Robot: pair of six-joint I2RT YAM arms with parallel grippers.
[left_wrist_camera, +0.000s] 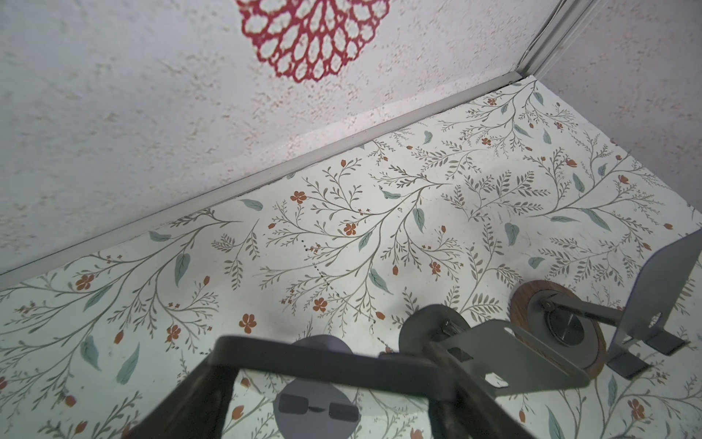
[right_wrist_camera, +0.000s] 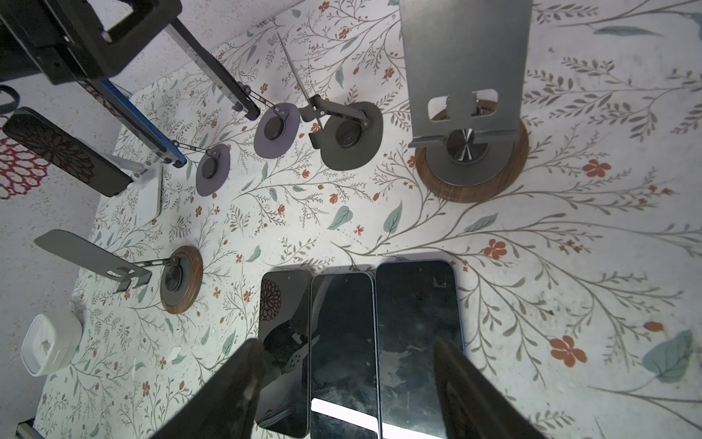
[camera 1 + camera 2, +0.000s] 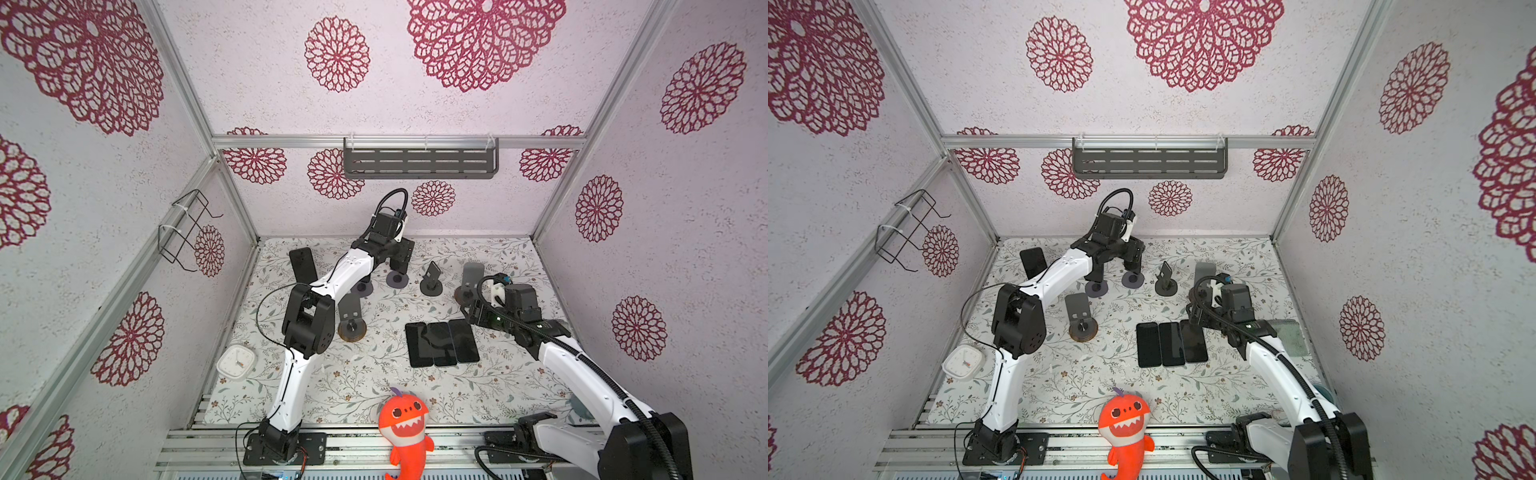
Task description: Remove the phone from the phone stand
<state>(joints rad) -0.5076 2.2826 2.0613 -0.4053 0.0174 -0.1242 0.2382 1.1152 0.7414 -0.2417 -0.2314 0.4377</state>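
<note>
Reaching for the phone point(image 1: 323, 355) across its top edge, the left gripper point(image 3: 400, 261) is still open, a finger point(image 1: 182, 403) at each side. The phone is resting on its stand point(image 1: 315, 412) at 12 o'clock on the table point(image 3: 345, 392). I am judging the lift best done straight up along the tilted back, clearing the lip before pulling away, so the light base is not tipping or dragging into the neighbouring stands just beside it. The right gripper point(image 2: 347, 346) is hanging with jaws apart, empty, over the flat phones point(image 3: 441, 343) at 3 o'clock. Counting: six phones, three standing and three lying flat; six stands, three bare; one clock point(image 3: 236, 362) at 8 o'clock; one toy point(image 3: 405, 428) at 6 o'clock.
</note>
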